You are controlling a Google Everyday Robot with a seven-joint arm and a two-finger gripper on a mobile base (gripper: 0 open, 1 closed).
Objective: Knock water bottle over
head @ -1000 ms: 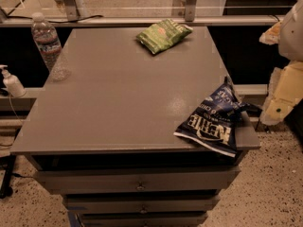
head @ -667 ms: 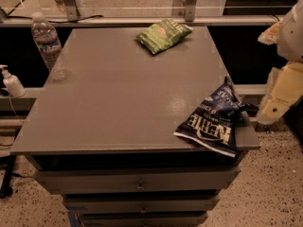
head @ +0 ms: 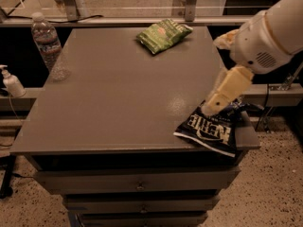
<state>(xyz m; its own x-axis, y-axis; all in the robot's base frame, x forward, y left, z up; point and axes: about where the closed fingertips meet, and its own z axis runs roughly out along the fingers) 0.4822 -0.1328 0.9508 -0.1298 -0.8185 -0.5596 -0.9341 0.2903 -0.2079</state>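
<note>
Standing upright on the table [head: 109, 108] by its left edge, toward the far corner, the water bottle [head: 46, 44] is shown in the single camera view with its white cap uppermost. Being tall and narrow, it is judged to be easily tipped by a sideways push high on its body. The gripper [head: 211, 109] is held at the opposite side, over the near right corner, above the dark chip bag [head: 210, 131]; the gripper is fully open. That bag is laid flat and overhangs the table's front edge. The arm [head: 267, 37] is brought in from the right, so the whole breadth of the table is left to be crossed before the bottle can be struck, and the knocking is judged not yet begun. A green chip bag [head: 164, 34] is laid flat near the far edge, well apart from the bottle. A small white pump bottle [head: 11, 82] is set on a ledge left of the table, below the tabletop, and is not to be mistaken for the target. Counted: one water bottle, two chip bags, one pump bottle, one gripper.
</note>
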